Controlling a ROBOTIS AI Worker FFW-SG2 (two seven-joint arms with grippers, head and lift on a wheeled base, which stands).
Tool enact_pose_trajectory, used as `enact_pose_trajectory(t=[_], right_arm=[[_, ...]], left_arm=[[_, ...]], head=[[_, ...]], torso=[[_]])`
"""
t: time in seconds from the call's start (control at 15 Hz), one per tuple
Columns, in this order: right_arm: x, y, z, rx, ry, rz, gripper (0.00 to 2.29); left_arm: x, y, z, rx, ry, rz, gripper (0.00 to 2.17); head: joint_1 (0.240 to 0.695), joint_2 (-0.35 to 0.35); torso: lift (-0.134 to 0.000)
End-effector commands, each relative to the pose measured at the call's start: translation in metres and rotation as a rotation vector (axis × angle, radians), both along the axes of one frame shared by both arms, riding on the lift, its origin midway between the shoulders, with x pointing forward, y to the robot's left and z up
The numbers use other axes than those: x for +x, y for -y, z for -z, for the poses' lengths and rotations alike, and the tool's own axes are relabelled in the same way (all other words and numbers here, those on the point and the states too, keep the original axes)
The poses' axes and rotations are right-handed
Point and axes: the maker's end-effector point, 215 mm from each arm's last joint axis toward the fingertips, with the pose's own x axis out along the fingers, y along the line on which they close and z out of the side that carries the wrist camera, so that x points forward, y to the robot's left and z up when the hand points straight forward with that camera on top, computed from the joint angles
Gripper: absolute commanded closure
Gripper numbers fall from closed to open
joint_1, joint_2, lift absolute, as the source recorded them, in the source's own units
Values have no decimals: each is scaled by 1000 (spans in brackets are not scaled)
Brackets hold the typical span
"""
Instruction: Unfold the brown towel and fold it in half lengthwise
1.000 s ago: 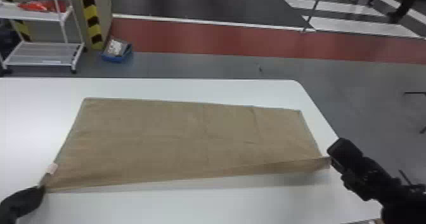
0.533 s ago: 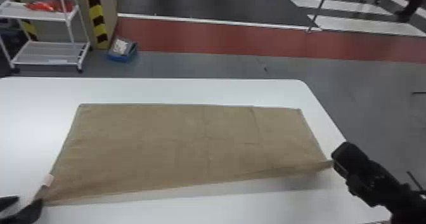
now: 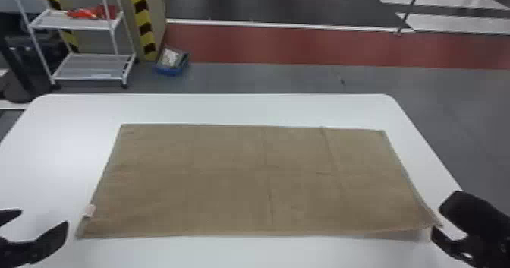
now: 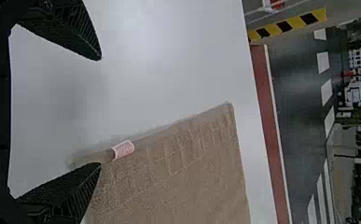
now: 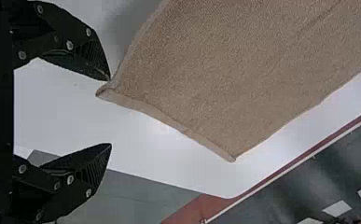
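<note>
One brown towel (image 3: pixel 227 172), table (image 3: pixel 265 109) margin beyond far edge, left gripper (image 3: pixel 44 216) spread, right gripper (image 3: pixel 437 219) spread

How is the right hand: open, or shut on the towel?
Open: in its wrist view, the right hand has fingers well apart, no towel clamped between them.

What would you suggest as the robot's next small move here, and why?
I would probably ease the right gripper back, clear of the brown towel. Its fingers are open, with one tip right by a towel corner, so drifting inward might nudge the cloth, which looks doubled over and spread nearly flat on the table.
</note>
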Motion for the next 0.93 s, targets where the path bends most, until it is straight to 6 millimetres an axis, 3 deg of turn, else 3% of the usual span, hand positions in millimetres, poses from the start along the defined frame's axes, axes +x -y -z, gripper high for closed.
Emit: enact_pose_trajectory(t=[0.0, 0.2, 0.4, 0.87], right_arm=[[-5, -9, 3, 5, -28, -37, 201], [-17, -19, 12, 26, -91, -79, 218], [-11, -16, 11, 20, -86, -80, 306], [-4, -6, 38, 35, -163, -92, 589]], left_arm=[[6, -4, -12, 14, 37, 68, 76], [6, -13, -17, 5, 38, 124, 80], [7, -13, -19, -1, 22, 170, 100], [4, -16, -14, 0, 1, 187, 184]], head=[[695, -105], [695, -83], [695, -64], [695, -67]], torso=[[-123], [-123], [-123], [-123]])
